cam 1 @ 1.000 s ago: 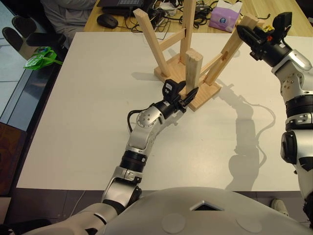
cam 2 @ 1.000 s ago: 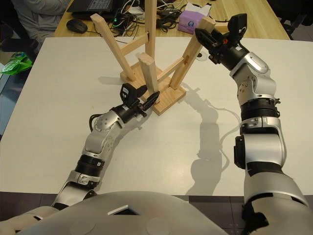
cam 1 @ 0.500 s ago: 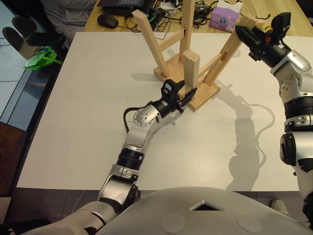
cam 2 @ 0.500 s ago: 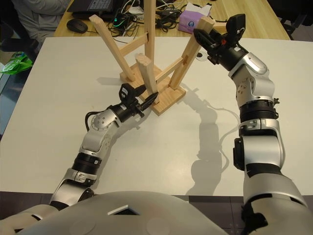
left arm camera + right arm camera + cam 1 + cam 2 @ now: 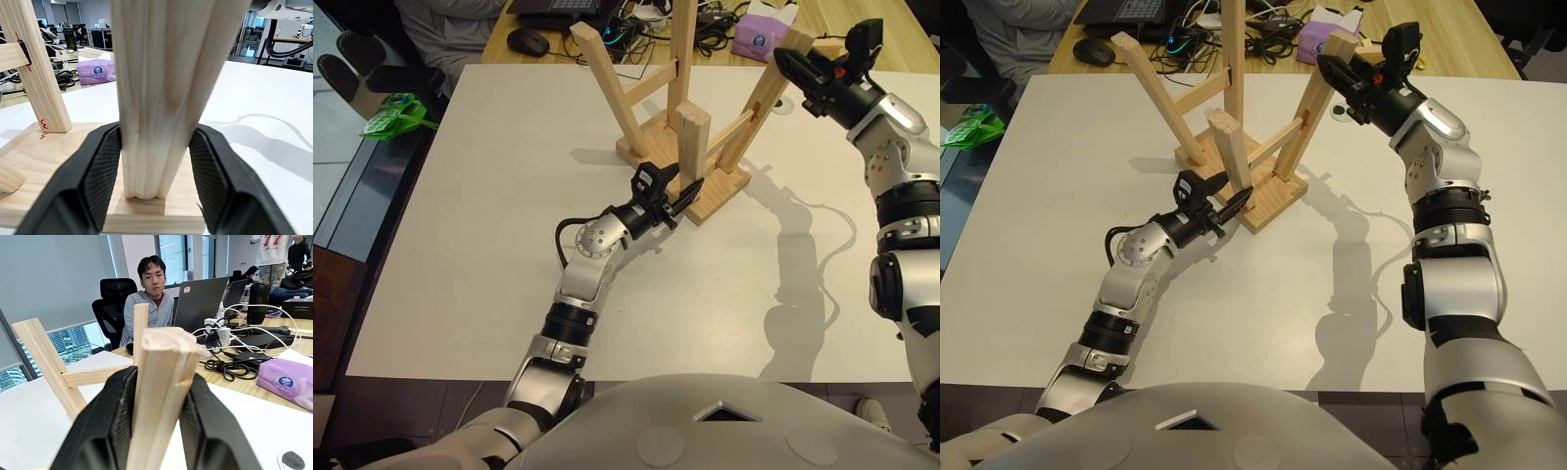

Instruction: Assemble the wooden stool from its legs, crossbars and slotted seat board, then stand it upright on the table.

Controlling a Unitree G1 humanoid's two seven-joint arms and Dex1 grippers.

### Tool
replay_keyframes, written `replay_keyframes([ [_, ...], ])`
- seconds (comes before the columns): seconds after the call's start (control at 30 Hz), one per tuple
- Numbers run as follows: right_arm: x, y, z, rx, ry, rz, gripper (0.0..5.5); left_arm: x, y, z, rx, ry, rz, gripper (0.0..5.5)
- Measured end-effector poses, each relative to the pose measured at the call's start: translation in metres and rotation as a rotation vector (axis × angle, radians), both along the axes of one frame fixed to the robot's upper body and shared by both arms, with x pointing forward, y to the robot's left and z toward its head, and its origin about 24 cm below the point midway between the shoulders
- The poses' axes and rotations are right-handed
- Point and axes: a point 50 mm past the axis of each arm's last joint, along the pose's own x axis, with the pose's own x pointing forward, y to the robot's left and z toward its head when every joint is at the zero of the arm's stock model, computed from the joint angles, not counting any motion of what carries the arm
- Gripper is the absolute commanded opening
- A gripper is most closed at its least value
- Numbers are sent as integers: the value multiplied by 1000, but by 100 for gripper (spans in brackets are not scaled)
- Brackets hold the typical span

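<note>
Left gripper (image 5: pixel 677 194) clamped low on near leg (image 5: pixel 693 147), just above seat board (image 5: pixel 724 186); leg's long axis nearly upright. Stool (image 5: pixel 683 69) upside down by table (image 5: pixel 489 196) far edge, middle: board flat, pale wood legs (image 5: pixel 610 88) splaying upward, crossbars (image 5: pixel 651 81) fitted. Right gripper (image 5: pixel 800 70) clamped on right leg (image 5: pixel 759 108) top end, leaning outward.

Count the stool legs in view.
4: far-left leg leaning, back leg tall, near leg in the left gripper, right leg in the right gripper. None seems hidden.
</note>
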Motion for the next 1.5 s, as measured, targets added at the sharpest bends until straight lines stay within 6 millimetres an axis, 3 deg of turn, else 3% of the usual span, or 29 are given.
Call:
replay_keyframes([
  [1.13,-20,38,5,-112,-266,11,117,-1,10,-2,13,-30,28,210],
  [1.23,-22,36,-3,-160,-272,-34,206,0,10,-1,13,-30,30,276],
  [1.3,-32,37,-42,-310,-199,-43,234,2,7,-1,16,-26,22,302],
  [1.5,-33,36,-50,-352,-214,-118,318,4,2,-5,37,-4,6,396],
])
